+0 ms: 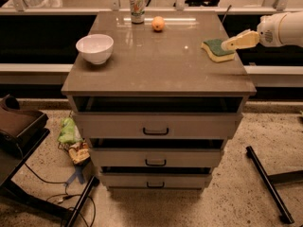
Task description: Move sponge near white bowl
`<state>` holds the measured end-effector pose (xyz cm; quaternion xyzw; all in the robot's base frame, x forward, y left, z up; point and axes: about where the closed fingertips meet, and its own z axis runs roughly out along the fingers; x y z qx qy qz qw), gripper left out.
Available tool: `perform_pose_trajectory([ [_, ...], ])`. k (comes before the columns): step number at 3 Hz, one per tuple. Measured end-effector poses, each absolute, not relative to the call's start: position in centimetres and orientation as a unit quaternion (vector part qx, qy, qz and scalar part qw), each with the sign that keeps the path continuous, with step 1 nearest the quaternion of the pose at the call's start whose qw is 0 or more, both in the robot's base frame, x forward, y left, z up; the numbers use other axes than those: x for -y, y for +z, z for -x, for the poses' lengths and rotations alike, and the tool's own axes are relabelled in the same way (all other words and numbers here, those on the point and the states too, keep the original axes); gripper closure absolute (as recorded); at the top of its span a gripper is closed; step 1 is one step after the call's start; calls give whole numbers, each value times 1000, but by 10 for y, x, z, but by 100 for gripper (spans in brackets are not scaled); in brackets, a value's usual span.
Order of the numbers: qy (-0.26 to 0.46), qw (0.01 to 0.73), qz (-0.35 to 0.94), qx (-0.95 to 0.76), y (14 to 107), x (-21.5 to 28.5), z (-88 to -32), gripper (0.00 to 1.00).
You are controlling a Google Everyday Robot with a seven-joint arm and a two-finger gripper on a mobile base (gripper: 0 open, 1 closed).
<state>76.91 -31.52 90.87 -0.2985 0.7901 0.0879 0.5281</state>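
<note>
Brown cabinet top [156, 67] fills the middle of the view, its drawers below pulled slightly out, and we're at the very start of the job. Over on the right side lies the sponge [214, 49], green face up, close to the right edge. The white bowl [94, 48] sits well apart from it on the left side. A can [137, 6] and an orange fruit [158, 23] stand along the back. In from the right comes the gripper [228, 44], its pale tip right at the sponge's near corner (touching or just above, I can't say, and whether its grip is open or closed I cannot tell either). So this looks like the reach-and-grasp step. What's needed next: settle squarely over the sponge, take hold, lift, then carry left across the open middle and set down just beside the bowl without bumping it.
</note>
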Motion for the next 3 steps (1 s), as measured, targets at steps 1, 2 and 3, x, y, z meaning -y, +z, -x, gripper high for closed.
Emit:
perform_pose_trajectory([
  [1,110,524,292,-793,890,311,-772,0],
  [2,152,517,283,-793,863,299,-782,0],
  [3,189,510,280,-791,836,284,-797,0],
])
